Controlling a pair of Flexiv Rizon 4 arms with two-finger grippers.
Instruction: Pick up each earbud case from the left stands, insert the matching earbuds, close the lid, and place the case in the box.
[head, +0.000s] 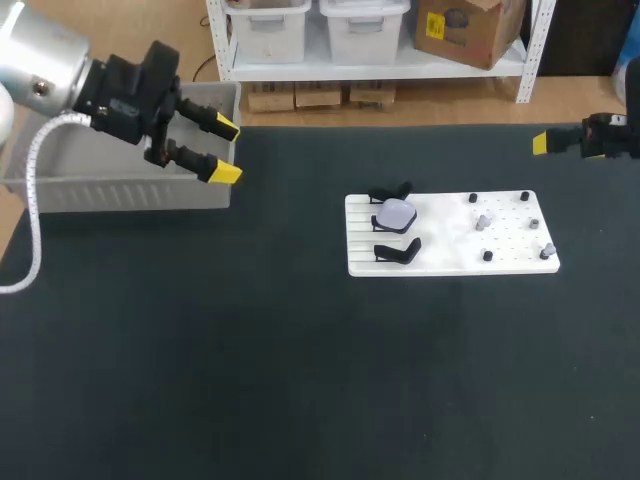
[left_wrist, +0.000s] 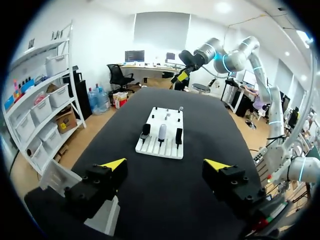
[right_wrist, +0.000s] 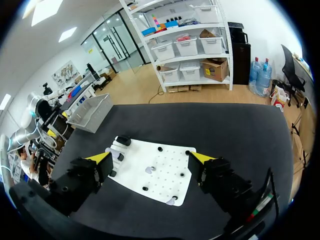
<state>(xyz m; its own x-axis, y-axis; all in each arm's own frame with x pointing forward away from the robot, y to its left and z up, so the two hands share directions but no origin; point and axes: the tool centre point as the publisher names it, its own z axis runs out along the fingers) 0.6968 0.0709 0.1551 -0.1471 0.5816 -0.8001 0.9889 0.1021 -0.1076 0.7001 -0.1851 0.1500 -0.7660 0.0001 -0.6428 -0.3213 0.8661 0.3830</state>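
A white board (head: 450, 240) lies right of the table's middle. On its left side stand three holders: a pale lilac earbud case (head: 395, 215) sits on the middle one, between two black holders (head: 397, 252). Small grey and black earbuds (head: 483, 221) stand on pegs on its right side. My left gripper (head: 226, 150) hangs open and empty at the far left, just in front of the grey box (head: 130, 190). My right gripper (head: 542, 143) is at the far right edge, clear of the board. Each wrist view shows open fingers with the board (left_wrist: 155, 149) (right_wrist: 165, 167) well ahead of them.
The grey box (right_wrist: 92, 112) stands at the table's back left corner, its inside partly hidden by my left arm. Dark mat covers the table (head: 300, 380) around the board. My right gripper (left_wrist: 181, 76) shows beyond the board in the left wrist view.
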